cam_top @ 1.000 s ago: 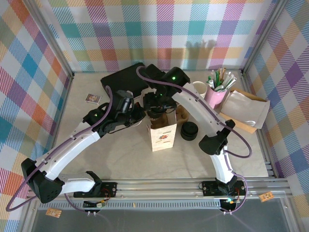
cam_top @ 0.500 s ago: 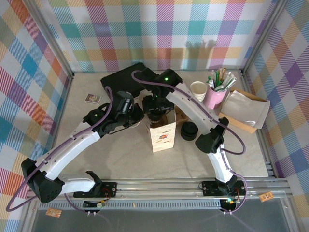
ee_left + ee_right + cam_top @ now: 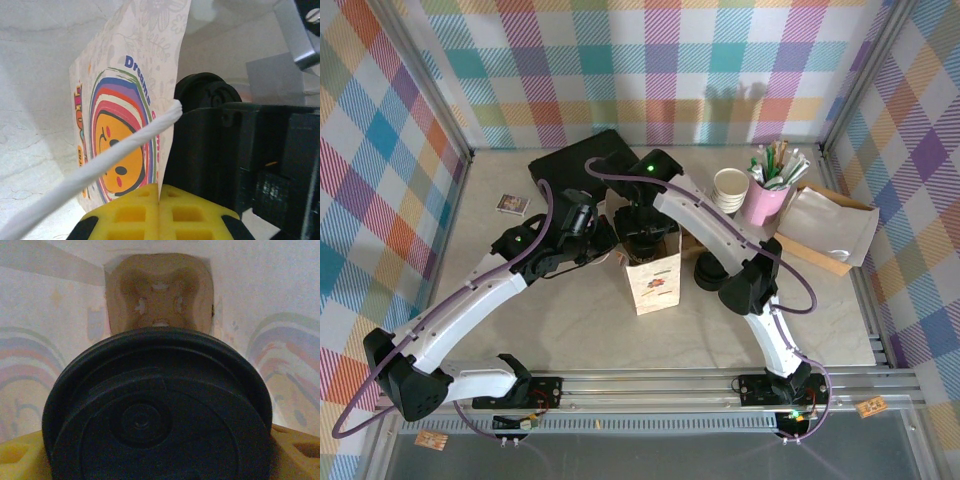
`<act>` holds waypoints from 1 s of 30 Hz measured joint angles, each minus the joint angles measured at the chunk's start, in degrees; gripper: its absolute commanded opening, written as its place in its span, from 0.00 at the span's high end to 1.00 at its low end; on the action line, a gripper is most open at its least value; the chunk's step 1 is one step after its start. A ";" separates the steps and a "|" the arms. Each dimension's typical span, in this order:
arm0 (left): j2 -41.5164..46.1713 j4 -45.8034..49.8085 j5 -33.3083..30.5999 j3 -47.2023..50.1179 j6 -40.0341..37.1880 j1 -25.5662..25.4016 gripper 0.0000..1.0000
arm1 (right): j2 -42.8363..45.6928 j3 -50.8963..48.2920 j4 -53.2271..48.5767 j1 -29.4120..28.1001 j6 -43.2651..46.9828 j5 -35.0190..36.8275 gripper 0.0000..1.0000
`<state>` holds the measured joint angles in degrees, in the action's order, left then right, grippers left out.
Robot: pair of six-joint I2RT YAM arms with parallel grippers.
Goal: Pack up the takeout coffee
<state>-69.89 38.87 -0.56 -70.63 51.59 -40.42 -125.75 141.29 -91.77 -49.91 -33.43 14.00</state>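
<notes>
Bag (image 3: 656,284): stood upright.
Left gripper (image 3: 159,194): I saw it pinched together on the bag's rim.
Right gripper (image 3: 157,460): clamped around the takeout coffee (image 3: 150,410), seemingly inside the bag.

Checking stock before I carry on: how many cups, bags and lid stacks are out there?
Cups: 3, lidded coffee cup, white cup, pink cup
Bags: 2, printed bag, white pouch
Lid stacks: 1, black lid stack
Total: 6
</notes>
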 measured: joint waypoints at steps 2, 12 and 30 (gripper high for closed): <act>0.00 0.04 0.07 0.00 -0.04 0.00 1.00 | 0.00 -0.66 0.22 0.00 0.02 -0.11 0.54; 0.00 -0.20 0.87 -0.04 -0.68 0.00 1.00 | 0.09 -2.84 -0.26 0.00 0.07 0.70 0.55; 0.04 4.15 6.78 -3.89 -3.91 0.90 1.00 | -0.22 -3.41 0.13 0.00 1.11 1.29 0.55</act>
<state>-69.84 43.03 6.22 -74.52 47.68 -39.53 -125.97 137.88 -91.64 -49.91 -32.32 15.29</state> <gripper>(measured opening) 0.050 0.805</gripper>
